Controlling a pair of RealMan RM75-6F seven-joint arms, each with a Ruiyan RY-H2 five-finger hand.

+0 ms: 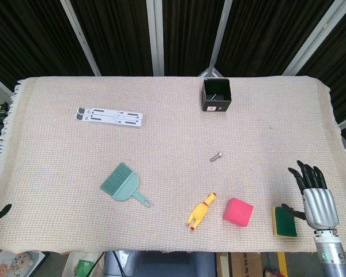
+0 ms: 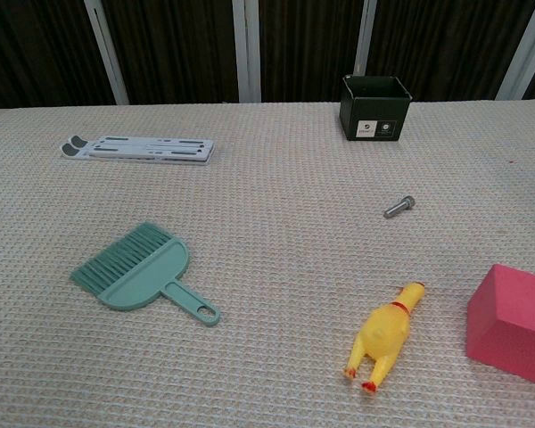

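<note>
At the near right edge of the cloth-covered table point(image 1: 161, 133), my right hand point(image 1: 316, 199) hovers with fingers spread, holding nothing, just right of the green-and-yellow sponge point(image 1: 284, 221). I judge the sponge light, soft, compressible; I'd pinch its long sides. Left hand point(image 1: 0, 212) barely visible, state unclear.

My right hand point(image 1: 317, 199): brushed metal back, matt black fingers. Just left of it, sponge point(image 1: 284, 221): yellow foam, rough green scouring face. Pink cube point(image 2: 514, 322): matt, foam-like. Chicken point(image 2: 385, 337): glossy rubbery yellow. Bolt point(image 2: 399, 207): bare metal. Brush point(image 2: 141, 275): smooth teal plastic. Tablecloth point(image 2: 267, 160): coarse woven beige cloth.
</note>
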